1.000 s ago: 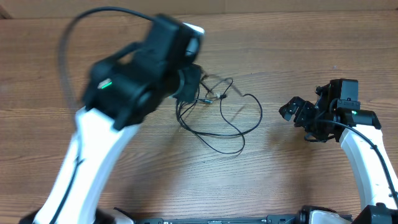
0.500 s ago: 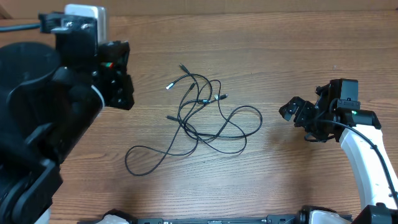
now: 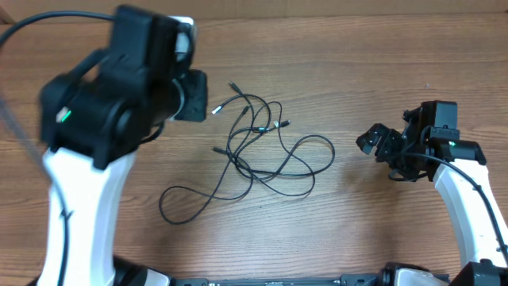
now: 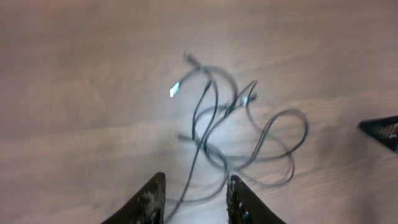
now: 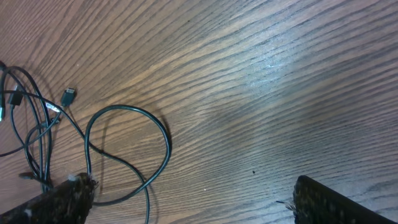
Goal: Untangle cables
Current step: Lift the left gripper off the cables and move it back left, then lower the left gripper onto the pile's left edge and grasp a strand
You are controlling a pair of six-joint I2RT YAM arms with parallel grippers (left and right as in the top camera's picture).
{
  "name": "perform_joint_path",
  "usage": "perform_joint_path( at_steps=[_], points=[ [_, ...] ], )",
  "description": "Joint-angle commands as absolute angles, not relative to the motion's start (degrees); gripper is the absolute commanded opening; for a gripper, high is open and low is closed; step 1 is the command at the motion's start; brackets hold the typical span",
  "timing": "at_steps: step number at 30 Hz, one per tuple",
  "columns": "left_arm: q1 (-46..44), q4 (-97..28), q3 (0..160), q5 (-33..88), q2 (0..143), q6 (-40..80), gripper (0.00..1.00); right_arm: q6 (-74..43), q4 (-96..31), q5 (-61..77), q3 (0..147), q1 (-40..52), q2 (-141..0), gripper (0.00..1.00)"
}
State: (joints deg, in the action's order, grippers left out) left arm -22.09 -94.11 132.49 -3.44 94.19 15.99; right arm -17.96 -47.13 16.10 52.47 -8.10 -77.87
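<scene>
The cables [image 3: 262, 151] are thin black cords lying in loose, overlapping loops at the middle of the wooden table, with one long loop trailing to the lower left [image 3: 190, 202]. Several small plug ends stick out, one silver-tipped [image 4: 175, 90]. My left gripper [image 3: 197, 97] hovers above the table just left of the tangle. In the left wrist view its fingers [image 4: 196, 196] are open and empty, with the cables [image 4: 236, 124] below and ahead. My right gripper [image 3: 371, 141] rests to the right of the tangle, open wide [image 5: 193, 202] and empty. A cable loop [image 5: 127, 149] lies near its left finger.
The wooden table [image 3: 357, 63] stretches around the tangle. The left arm's thick black cable [image 3: 48, 20] arcs over the far left corner. The right gripper's tip [image 4: 382, 129] shows at the right edge of the left wrist view.
A second ago the left arm was over a tighter tangle. It swung away left, leaving the cables spread with a long loop, and has now swung back toward them. The right arm is still.
</scene>
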Motion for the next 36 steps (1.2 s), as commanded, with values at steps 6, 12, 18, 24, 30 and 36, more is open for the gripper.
perform_joint_path(
  at_steps=[6, 12, 18, 24, 30, 36],
  points=[
    [-21.8, -96.8, 131.7, 0.8, 99.0, 22.2, 0.5, -17.7, -47.0, 16.2, 52.5, -7.7, -78.2, 1.0],
    [-21.8, -96.8, 126.4, 1.2, 99.2, 28.5, 0.51, -17.7, -47.0, 16.2, 52.5, -7.7, -78.2, 1.0],
    [-21.8, -96.8, 117.4, 2.0, 98.1, 30.5, 0.5, -17.7, -47.1, 16.2, 52.5, -7.7, -78.2, 1.0],
    [-21.8, -96.6, 106.5, 1.6, 95.3, 34.8, 0.51, -17.7, -47.0, 16.2, 52.5, -7.7, -78.2, 1.0],
    [-21.7, -93.0, 95.1, 1.1, 93.7, 43.3, 0.63, -17.7, -47.0, 16.2, 52.5, -7.7, -78.2, 1.0],
    [-21.7, -84.5, 83.2, 2.9, 93.7, 47.4, 0.7, -17.7, -47.1, 16.2, 52.5, -7.7, -78.2, 1.0]
  ],
)
